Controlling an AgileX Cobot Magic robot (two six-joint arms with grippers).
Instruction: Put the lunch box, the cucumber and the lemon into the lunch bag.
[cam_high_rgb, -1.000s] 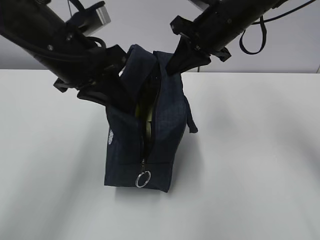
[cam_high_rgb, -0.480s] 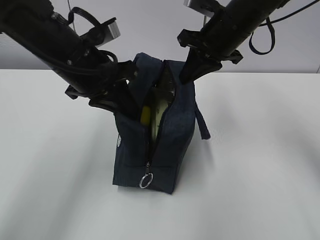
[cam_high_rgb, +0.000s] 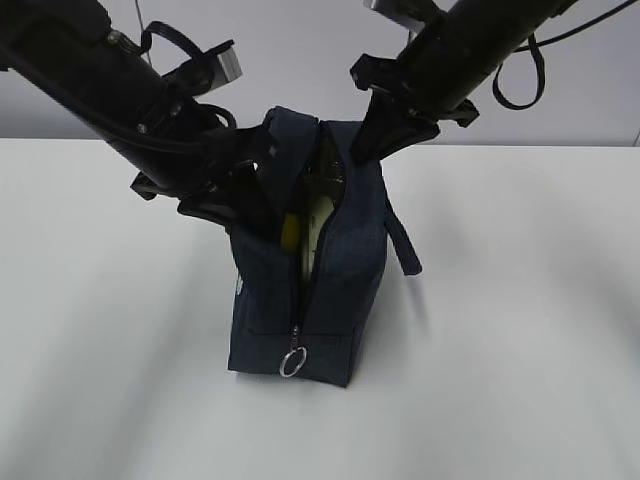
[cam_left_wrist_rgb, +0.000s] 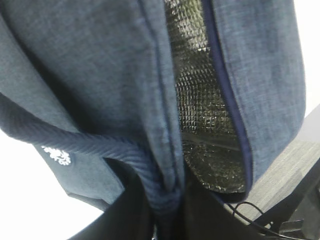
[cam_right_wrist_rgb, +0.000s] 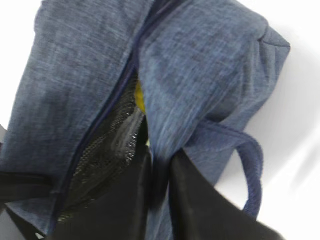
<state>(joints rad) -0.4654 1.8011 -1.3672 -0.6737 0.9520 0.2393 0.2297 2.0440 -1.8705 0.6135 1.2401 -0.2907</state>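
Note:
The navy lunch bag (cam_high_rgb: 345, 290) stands upright on the white table, its top zipper open. Inside the gap show a yellow lemon (cam_high_rgb: 289, 231) and the pale green lid of the lunch box (cam_high_rgb: 316, 226); the cucumber is hidden. My left gripper (cam_high_rgb: 256, 196) pinches the bag's left top edge and a handle, with fabric bunched between its fingers (cam_left_wrist_rgb: 131, 210). My right gripper (cam_high_rgb: 366, 140) stands on the right top edge, blue fabric between its fingers (cam_right_wrist_rgb: 197, 205). The lemon (cam_right_wrist_rgb: 139, 98) also peeks past the silver lining in the right wrist view.
A metal ring pull (cam_high_rgb: 292, 362) hangs at the bag's near lower end. The right handle (cam_high_rgb: 402, 242) droops down the side. A white logo (cam_left_wrist_rgb: 56, 155) marks the left wall. Bare white table (cam_high_rgb: 520, 330) lies all around, a grey wall behind.
The bag has shifted a little to the right and stands straighter than one second ago, both arms moving with it. Over the last half second almost nothing moves.

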